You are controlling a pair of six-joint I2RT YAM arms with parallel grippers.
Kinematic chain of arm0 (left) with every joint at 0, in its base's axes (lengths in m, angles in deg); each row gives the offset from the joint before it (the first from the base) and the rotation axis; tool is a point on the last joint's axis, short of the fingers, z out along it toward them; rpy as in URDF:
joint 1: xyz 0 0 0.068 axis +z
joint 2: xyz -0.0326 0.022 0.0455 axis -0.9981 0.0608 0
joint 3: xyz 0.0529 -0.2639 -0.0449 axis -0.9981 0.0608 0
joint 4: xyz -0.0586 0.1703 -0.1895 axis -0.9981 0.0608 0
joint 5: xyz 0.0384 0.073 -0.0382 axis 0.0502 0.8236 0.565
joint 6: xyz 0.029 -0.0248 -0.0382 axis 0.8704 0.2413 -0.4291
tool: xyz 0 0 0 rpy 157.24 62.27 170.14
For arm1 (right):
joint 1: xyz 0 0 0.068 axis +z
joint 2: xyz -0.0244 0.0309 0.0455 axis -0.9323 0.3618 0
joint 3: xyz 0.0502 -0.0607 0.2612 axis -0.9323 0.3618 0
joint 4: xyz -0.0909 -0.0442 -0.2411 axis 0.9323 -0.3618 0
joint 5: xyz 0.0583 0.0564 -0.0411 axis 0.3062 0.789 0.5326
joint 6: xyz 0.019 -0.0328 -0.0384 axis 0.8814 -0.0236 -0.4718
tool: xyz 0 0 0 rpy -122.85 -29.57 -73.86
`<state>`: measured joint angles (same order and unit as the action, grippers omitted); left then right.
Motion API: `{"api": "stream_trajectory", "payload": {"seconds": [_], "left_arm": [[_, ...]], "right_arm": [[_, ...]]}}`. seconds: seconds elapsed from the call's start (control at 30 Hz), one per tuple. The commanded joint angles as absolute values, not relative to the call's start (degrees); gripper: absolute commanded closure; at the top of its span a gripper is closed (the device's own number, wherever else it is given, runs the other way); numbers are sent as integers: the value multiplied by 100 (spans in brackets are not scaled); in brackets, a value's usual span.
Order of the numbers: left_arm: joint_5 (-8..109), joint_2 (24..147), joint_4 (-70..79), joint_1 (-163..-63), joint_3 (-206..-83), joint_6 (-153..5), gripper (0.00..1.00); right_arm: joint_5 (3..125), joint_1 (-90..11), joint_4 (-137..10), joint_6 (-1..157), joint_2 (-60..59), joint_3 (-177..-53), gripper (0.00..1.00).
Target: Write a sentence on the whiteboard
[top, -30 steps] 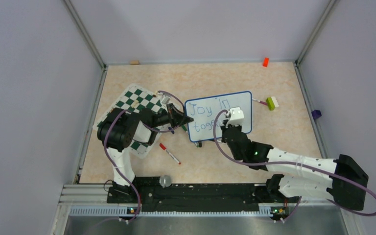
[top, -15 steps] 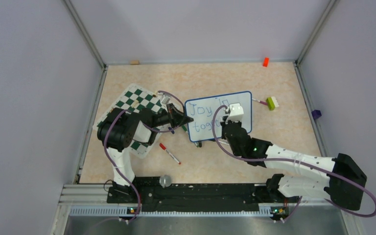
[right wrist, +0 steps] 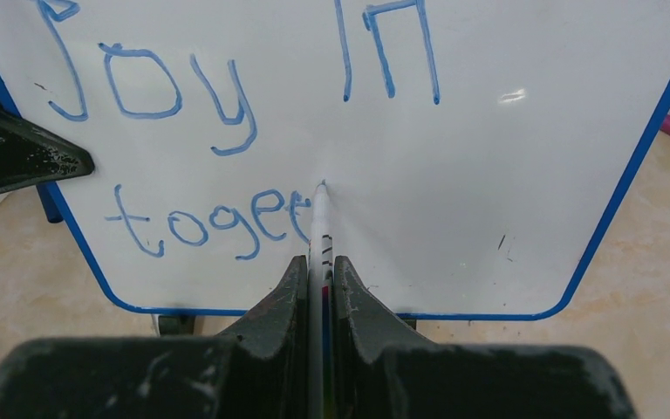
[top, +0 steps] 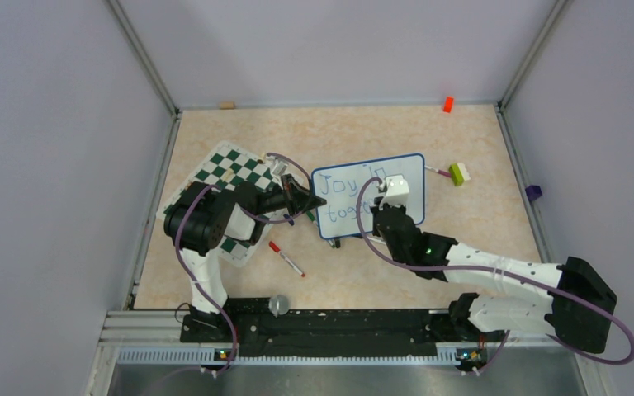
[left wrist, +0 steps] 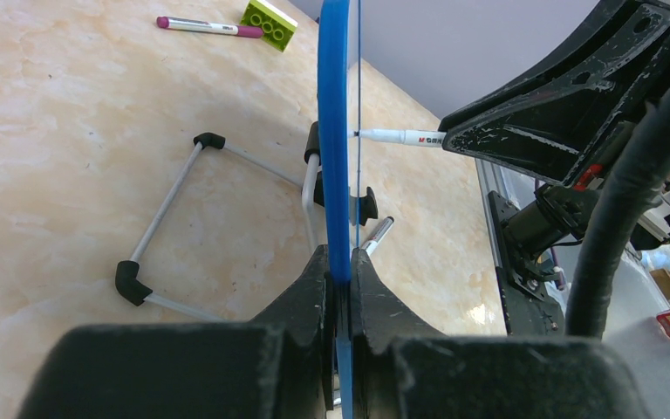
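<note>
The whiteboard (top: 404,167) stands tilted on its wire stand at the table's middle. My left gripper (top: 314,200) is shut on its blue left frame, seen edge-on as the whiteboard's rim (left wrist: 333,113) running up from the left gripper (left wrist: 340,257). My right gripper (top: 382,208) is shut on a white marker (right wrist: 319,227), whose tip touches the whiteboard (right wrist: 488,192). The sentence (right wrist: 218,223) reads "Joy in" above "toget" in blue. From the side, the marker (left wrist: 401,137) meets the board's face.
A green-and-white chess mat (top: 223,169) lies under the left arm. A red-capped marker (top: 286,258) rests on the table in front. A green brick (top: 459,173) and purple marker (left wrist: 201,25) lie right of the board. An orange block (top: 447,104) sits at the far wall.
The right gripper has shifted slightly up the board with the marker, and the second line has grown by a stroke. The left gripper keeps its hold unmoved.
</note>
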<state>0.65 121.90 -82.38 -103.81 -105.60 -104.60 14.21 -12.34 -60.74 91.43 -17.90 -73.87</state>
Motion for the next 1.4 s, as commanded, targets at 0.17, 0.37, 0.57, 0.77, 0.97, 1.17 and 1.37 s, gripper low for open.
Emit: {"api": "stream_trajectory", "payload": {"seconds": [0.17,0.37,0.57,0.77,0.97,1.17,1.37], "left_arm": [[-127,12294,-8594,-10398,-10538,-9785,100],[-128,12294,-8594,-10388,-10535,-9784,100],[-126,12290,-8592,-10391,-10538,-9782,100],[-128,12288,-8594,-10387,-10535,-9785,100],[-131,12297,-8594,-10392,-10539,-9791,100],[-136,12305,-8594,-10392,-10544,-9794,100],[-132,12301,-8594,-10387,-10542,-9785,100]], "right_arm": [[1600,-1288,-6215,9603,-1976,-7191,100],[1698,-1288,-6251,9674,-1977,-7101,100],[1706,-1283,-6284,9710,-1979,-7107,100],[1638,-1285,-6293,9692,-1972,-7185,100],[1532,-1287,-6293,9580,-1950,-7361,100],[1454,-1289,-6271,9440,-1874,-7549,100],[1415,-1285,-6211,9313,-1791,-7669,100]]}}
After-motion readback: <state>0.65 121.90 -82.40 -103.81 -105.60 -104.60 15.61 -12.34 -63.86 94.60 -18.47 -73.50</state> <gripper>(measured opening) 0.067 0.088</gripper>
